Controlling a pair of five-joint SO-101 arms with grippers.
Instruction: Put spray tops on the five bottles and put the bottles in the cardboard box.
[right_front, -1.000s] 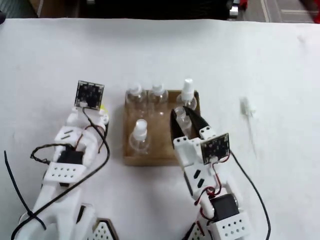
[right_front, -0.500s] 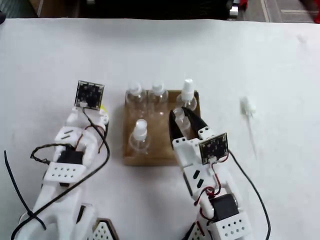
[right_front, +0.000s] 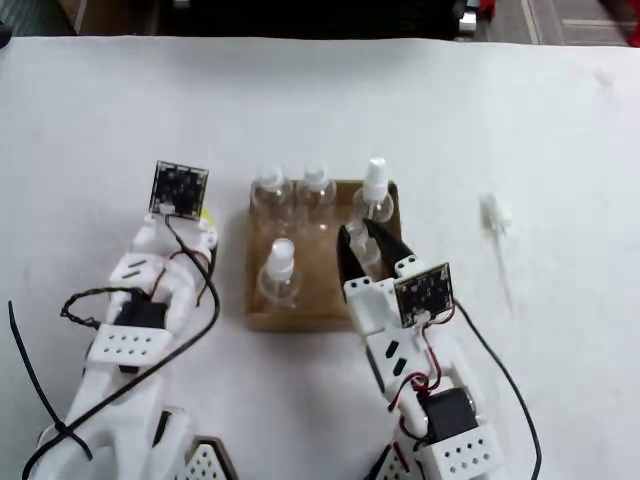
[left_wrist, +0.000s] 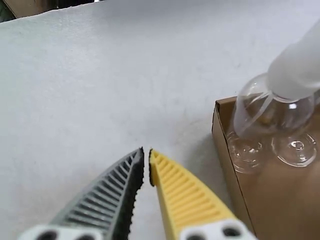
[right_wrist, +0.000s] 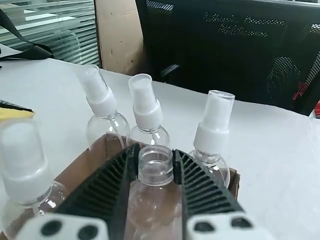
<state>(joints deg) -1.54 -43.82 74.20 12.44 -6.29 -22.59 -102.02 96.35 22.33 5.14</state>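
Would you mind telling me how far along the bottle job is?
Done: four capped bottles stand in the cardboard box. In hand: the right pincer grips the fifth bottle by its open neck, at the box's free corner. Still to do: the last spray top, lying on the table, must go on it.

your box (right_front: 300, 322) sits mid-frame: three bottles (right_front: 316, 192) along its upper edge, a fourth bottle (right_front: 279, 270) lower left, a fifth bottle (right_front: 366, 248) lower right inside the right gripper (right_front: 356, 230). a spray top (right_front: 496, 214) lies on the table (right_front: 500, 120) to its right.
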